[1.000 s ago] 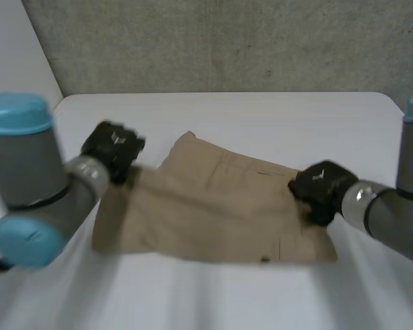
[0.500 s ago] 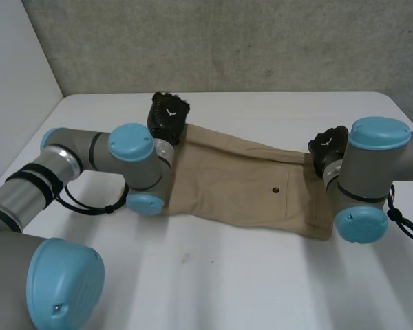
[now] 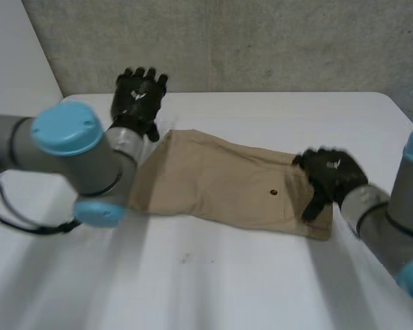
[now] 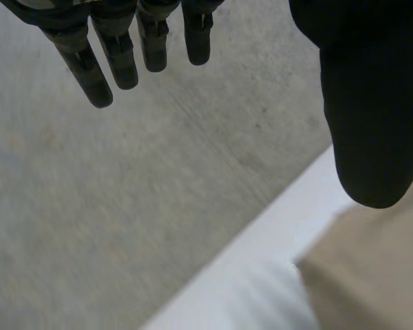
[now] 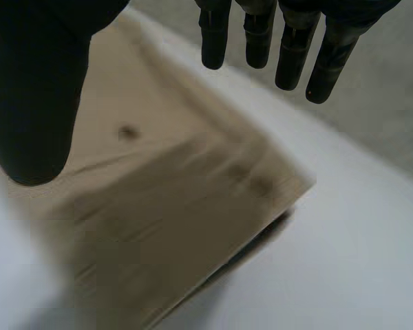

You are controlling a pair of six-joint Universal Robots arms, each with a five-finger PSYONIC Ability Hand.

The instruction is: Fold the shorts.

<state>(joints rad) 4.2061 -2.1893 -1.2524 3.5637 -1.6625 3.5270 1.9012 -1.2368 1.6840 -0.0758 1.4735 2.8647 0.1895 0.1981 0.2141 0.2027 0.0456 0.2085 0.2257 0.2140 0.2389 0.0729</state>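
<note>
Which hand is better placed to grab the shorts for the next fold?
Probably the right hand: open, it is over the end of the shorts by the button. The left hand, also open, is raised beyond their far corner.

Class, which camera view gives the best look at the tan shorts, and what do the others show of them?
The head view: the shorts lie there whole, end to end on the table. The left wrist view catches one corner; the right wrist view, one end below the right hand.
</note>
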